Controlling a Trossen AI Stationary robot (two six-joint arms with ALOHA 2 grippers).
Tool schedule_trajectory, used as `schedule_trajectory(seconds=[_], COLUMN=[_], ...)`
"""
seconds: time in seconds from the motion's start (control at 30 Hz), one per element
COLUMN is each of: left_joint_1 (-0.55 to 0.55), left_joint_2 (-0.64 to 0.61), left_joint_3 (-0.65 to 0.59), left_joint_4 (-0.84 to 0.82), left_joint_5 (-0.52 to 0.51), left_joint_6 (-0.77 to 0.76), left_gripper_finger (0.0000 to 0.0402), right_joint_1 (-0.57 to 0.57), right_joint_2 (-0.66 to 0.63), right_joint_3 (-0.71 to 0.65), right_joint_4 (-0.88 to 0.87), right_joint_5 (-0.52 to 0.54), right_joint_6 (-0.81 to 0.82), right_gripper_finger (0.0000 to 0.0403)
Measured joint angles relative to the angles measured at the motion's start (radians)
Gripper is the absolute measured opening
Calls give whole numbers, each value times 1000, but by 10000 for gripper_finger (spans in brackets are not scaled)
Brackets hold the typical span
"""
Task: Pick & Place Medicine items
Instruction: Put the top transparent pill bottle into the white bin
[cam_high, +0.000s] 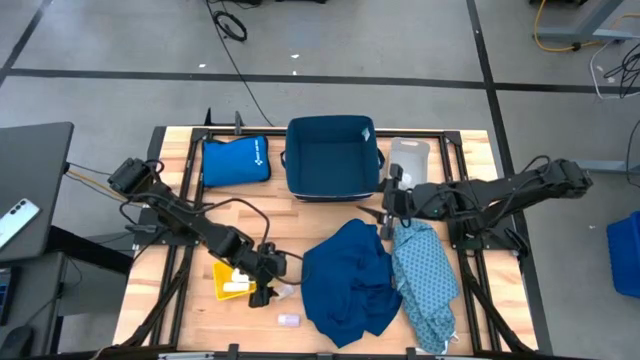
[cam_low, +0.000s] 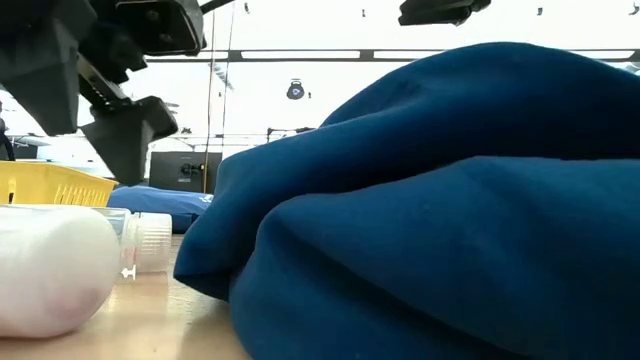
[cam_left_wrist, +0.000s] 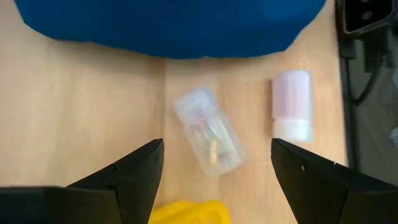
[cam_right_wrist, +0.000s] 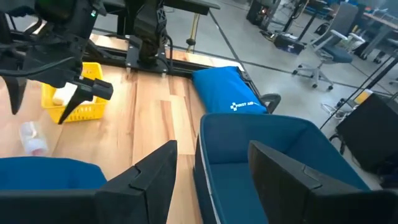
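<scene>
Over the near part of the table (cam_high: 175, 300) with the left gripper (cam_high: 268, 268), just beside the yellow tray (cam_high: 228, 272); jaws wide, holding nothing. Right in line ahead of them: the clear bottle (cam_left_wrist: 208, 140), lying on its side at a slant, near the edge of the dark blue cloth (cam_left_wrist: 168, 25). Just beside it, apart, the whitish bottle (cam_left_wrist: 291, 106), also lying down. Already in the tray, at least one cream pack (cam_high: 236, 287). Farther back, by the blue bin (cam_high: 333, 155), the right gripper (cam_high: 388, 205), waiting with jaws partly apart and empty.

Likely trouble from here:
- Rolling the clear bottle away (round, on its side, slanted to the jaws) if one finger lands first.
- Pushing it under the cloth's fold, and then losing sight of it.
- Catching the tray's rim on the way down, being so near it.
- Crushing or squirting out a light, slick bottle with an off-centre squeeze.

Seen from the left wrist only: the small thing inside the clear bottle, and its line-up between the fingers. From the low view only: both bottles flat on the wood. From above only: both arms well apart.
</scene>
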Motion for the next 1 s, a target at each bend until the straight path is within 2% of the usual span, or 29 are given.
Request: schedule_trajectory(seconds=[0.4, 0.8, 1.0], left_joint_1=[8, 6, 5], left_joint_2=[15, 137, 220], left_joint_3=[50, 54, 126], left_joint_4=[-5, 1, -30], left_joint_5=[-32, 13, 16], left_joint_6=[-39, -82, -52], left_gripper_finger=[298, 298, 297], right_joint_1=[15, 15, 15], right_joint_2=[0, 0, 0], right_joint_3=[0, 0, 0], right_joint_4=[-4, -11, -9], right_joint_5=[33, 32, 32], right_joint_6=[-7, -6, -5], right_gripper_finger=[205, 205, 205])
